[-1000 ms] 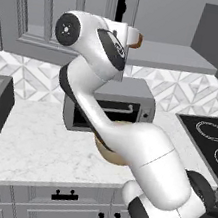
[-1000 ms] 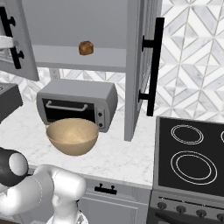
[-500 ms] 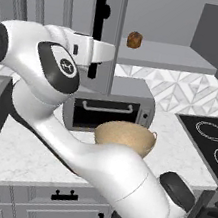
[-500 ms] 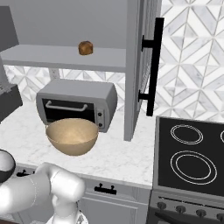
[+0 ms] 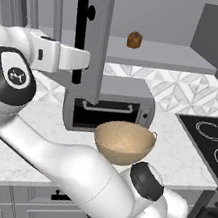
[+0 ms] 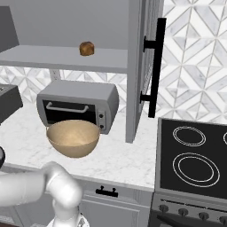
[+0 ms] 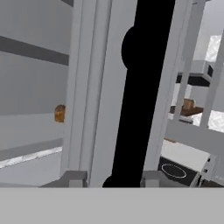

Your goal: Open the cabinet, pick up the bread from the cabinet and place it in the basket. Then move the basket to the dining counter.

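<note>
Left base view shows the white arm reaching up to the left door of the grey upper wall cabinet (image 5: 100,38), its jaws at that door's long black vertical handle (image 5: 79,35). Both panelled doors stand swung open. In the hand view the handle runs between the two small grey finger tips, which sit either side of it with a sliver of room; whether they pinch it or have just let go I cannot tell.

On the plain grey shelf (image 6: 66,56) sits the small rounded golden-brown bread (image 6: 87,48), alone, towards the back. Seen from the hand it peeks out as a brown edge past the door's left side (image 7: 59,113), so it lies beyond the door and off to one side of the jaws, well apart from them and at about their height.

The bread looks light and soft, with a crust that would dent rather than slip. I judge a gentle pinch across its middle, from the front, to be the safest hold; a hard squeeze would crush it.

Below, the tan round speckled bowl-shaped basket (image 5: 124,143) rests on the marble tabletop (image 6: 119,155) just in front of the grey toaster oven (image 6: 79,104). It lies lower than the bread and nearer the robot. A black stovetop (image 6: 195,155) lies to the right.
</note>
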Robot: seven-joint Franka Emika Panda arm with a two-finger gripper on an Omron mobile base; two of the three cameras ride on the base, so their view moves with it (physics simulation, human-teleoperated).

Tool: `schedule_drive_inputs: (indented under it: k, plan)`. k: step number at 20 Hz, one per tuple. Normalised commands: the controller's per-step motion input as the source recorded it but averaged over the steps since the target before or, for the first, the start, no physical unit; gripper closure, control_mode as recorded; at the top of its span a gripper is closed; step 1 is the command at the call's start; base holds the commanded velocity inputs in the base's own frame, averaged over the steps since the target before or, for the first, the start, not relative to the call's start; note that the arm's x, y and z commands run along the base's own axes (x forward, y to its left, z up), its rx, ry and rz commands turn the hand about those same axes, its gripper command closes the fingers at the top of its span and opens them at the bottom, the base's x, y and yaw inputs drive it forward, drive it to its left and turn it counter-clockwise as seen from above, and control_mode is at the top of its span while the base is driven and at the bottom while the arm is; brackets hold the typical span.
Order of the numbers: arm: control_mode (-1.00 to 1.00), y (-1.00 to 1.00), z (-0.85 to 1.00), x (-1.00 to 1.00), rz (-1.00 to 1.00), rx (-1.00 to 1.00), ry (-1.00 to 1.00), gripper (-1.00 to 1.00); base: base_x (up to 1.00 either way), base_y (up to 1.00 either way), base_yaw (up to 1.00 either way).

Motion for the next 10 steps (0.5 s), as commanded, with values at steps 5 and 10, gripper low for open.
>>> schedule_drive_inputs:
  k: [5,10]
  plan:
    - [-1.0,0.08,0.0,-0.03,0.0,0.0,-0.08,-1.0,0.0,0.0,0.0]
    - [-1.0,-0.06,0.0,-0.83,0.08,0.04,-0.13,-1.0,0.0,0.0,0.0]
